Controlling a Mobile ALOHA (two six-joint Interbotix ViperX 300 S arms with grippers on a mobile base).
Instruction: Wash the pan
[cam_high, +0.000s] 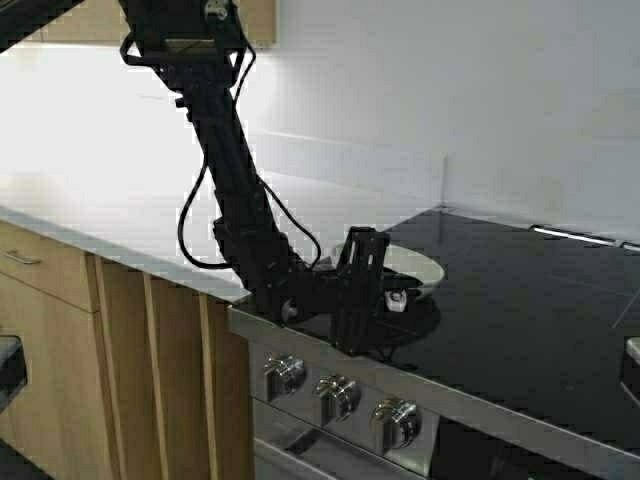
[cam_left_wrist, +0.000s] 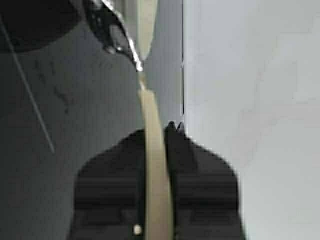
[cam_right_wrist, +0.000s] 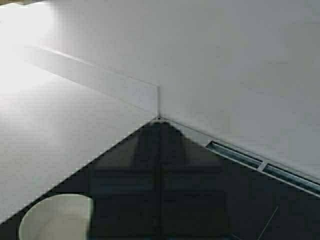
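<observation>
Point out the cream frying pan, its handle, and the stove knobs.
Small cream round frying pan (cam_high: 418, 265), high view, inner rim.
Pale stubby pan handle (cam_left_wrist: 156, 165), left wrist view, mid-length.
Metal stove knobs (cam_high: 338, 396), high view, middle knob.

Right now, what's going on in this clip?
The left gripper is down at the front corner of the black cooktop, shut on the pale handle of the pan. The pan sits on the glass beside the white countertop. The right gripper hangs shut above the cooktop, holding nothing. Washing has not begun; no sink shows in these views.
</observation>
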